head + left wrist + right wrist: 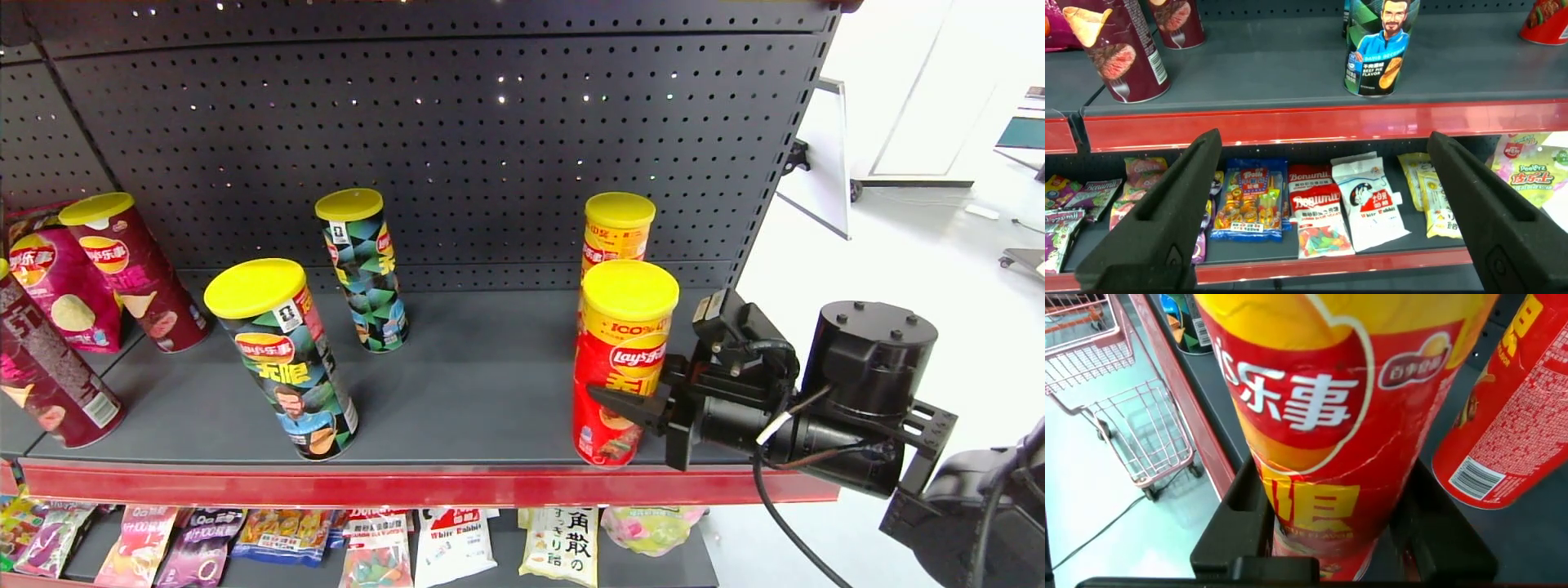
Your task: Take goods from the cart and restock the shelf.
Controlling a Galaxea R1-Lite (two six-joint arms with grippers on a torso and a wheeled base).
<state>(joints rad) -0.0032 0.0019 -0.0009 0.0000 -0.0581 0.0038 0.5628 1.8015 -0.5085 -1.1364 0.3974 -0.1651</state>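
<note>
A red and yellow chip can (624,359) stands upright at the front right of the grey shelf board (490,384). My right gripper (633,408) comes in from the right and is shut on the can's lower half. In the right wrist view the can (1331,416) sits between the two black fingers (1241,514), which press on either side of it. A second red can (618,229) stands just behind it. My left gripper (1323,245) is open and wide, held in front of the lower shelf with nothing between its fingers.
Two green-black cans (286,359) (363,269) stand mid-shelf; maroon cans (135,269) and a pink bag (57,286) crowd the left end. Snack bags (1315,212) fill the lower shelf. A wire cart (1118,400) stands on the floor beside the shelf. Free board lies between the can groups.
</note>
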